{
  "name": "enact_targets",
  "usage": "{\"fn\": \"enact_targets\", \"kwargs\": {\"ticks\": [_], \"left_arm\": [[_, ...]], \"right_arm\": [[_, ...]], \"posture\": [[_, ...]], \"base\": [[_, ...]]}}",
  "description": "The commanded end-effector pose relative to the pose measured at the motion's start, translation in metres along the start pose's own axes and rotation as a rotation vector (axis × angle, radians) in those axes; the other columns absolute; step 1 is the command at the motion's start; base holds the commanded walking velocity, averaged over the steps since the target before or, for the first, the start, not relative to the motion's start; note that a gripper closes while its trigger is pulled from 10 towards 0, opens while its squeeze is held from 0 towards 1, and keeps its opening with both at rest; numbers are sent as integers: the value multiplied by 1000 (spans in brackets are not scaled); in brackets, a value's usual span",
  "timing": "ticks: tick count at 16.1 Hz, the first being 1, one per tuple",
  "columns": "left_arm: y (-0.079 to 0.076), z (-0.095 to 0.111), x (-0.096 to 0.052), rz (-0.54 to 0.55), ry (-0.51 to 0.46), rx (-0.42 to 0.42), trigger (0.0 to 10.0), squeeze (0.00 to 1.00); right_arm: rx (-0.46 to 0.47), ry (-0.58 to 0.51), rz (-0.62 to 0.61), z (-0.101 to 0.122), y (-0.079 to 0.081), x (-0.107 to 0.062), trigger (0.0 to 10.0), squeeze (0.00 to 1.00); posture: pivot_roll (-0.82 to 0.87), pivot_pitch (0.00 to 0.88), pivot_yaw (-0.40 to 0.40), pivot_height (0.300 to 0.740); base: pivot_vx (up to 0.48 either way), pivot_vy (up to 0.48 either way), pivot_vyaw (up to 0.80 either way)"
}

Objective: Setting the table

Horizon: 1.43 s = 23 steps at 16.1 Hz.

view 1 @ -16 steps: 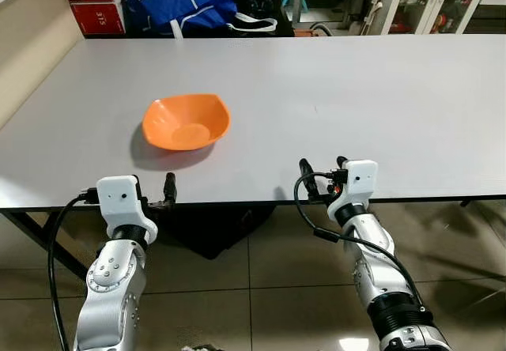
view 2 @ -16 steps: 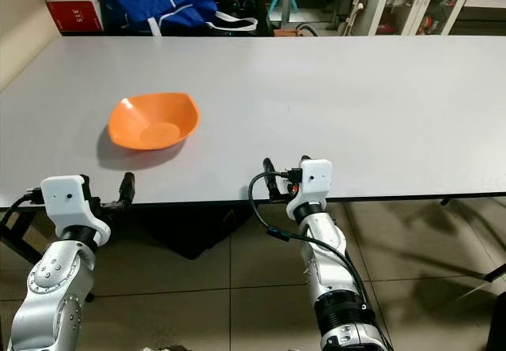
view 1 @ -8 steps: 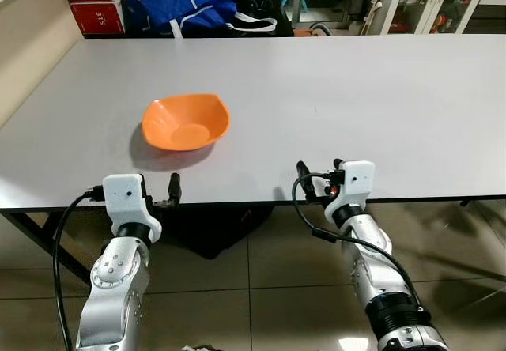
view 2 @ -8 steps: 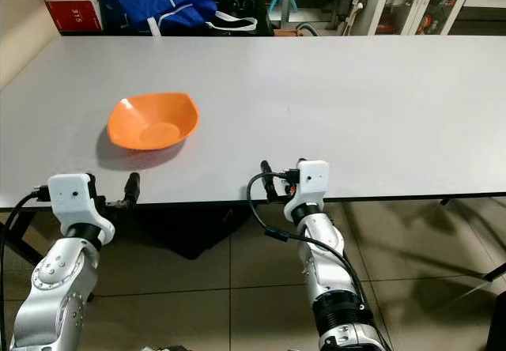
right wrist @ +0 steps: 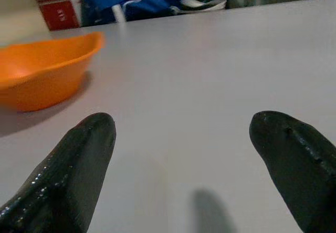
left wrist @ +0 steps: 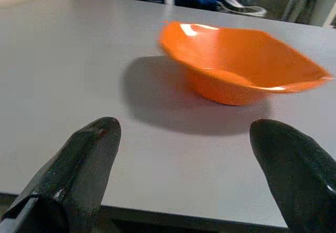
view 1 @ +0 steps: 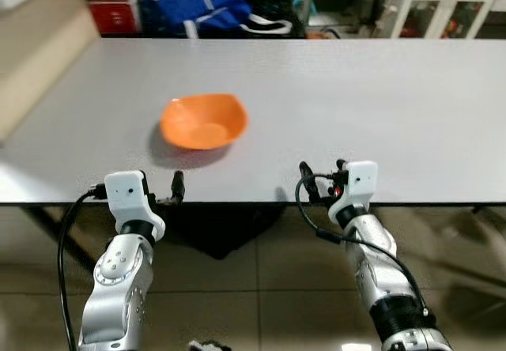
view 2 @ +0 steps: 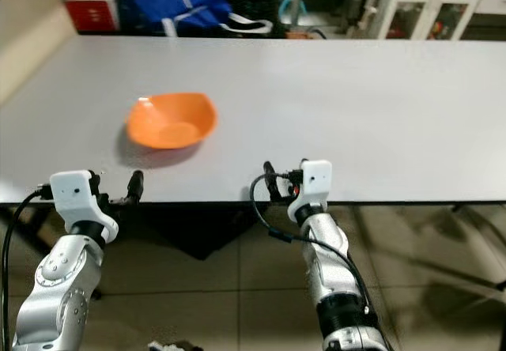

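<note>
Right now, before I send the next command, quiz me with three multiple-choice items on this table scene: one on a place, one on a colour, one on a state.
1. Where does the bowl sit on the grey table?
A. Ahead of the left gripper
B. Beside the right gripper
C. At the far right corner

2. What colour is the bowl?
A. Blue
B. Orange
C. White

3. How do the left gripper's fingers stand?
A. Shut on the bowl
B. Shut on nothing
C. Open, holding nothing

Key: 1 A, the left wrist view looks straight at it; 2 B, orange in every view; 3 C, the two fingers stand wide apart short of the bowl.
</note>
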<state>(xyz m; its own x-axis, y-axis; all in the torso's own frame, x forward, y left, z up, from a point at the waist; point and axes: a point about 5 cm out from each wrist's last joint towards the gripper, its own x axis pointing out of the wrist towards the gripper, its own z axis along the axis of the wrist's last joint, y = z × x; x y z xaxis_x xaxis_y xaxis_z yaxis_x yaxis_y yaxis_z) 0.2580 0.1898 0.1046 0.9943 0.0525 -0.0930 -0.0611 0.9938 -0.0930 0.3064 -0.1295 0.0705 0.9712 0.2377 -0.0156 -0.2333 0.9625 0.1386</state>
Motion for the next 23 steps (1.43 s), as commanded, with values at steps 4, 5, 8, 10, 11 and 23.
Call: {"fn": "enact_targets", "kwargs": {"ticks": [4, 5, 8, 10, 11, 23], "left_arm": [[2, 5, 2, 12, -7, -7, 10000, 0], [2, 5, 2, 11, -5, -7, 10000, 0], [4, 5, 2, 12, 1, -9, 10000, 0], [5, 5, 2, 17, 5, -6, 10000, 0], [5, 5, 3, 20, 4, -4, 10000, 0], [6, 4, 7, 25, 15, 3, 10000, 0]], "right_arm": [[-5, 0, 20, 2, 5, 1, 10000, 0], [-5, 3, 21, 2, 5, 1, 10000, 0], [-5, 10, 24, 0, 6, 0, 10000, 0], [-6, 15, 32, -1, 7, 0, 10000, 0], [-7, 16, 34, -1, 7, 1, 10000, 0], [-11, 27, 41, -2, 8, 2, 10000, 0]], "posture": [[-67, 23, 53, 740], [-67, 21, 54, 740], [-65, 18, 55, 740], [-61, 6, 53, 740], [-60, 2, 52, 740], [-57, 0, 50, 740]], "base": [[0, 465, 0], [0, 472, 0], [0, 479, 0], [0, 480, 0], [0, 480, 0], [0, 480, 0]]}}
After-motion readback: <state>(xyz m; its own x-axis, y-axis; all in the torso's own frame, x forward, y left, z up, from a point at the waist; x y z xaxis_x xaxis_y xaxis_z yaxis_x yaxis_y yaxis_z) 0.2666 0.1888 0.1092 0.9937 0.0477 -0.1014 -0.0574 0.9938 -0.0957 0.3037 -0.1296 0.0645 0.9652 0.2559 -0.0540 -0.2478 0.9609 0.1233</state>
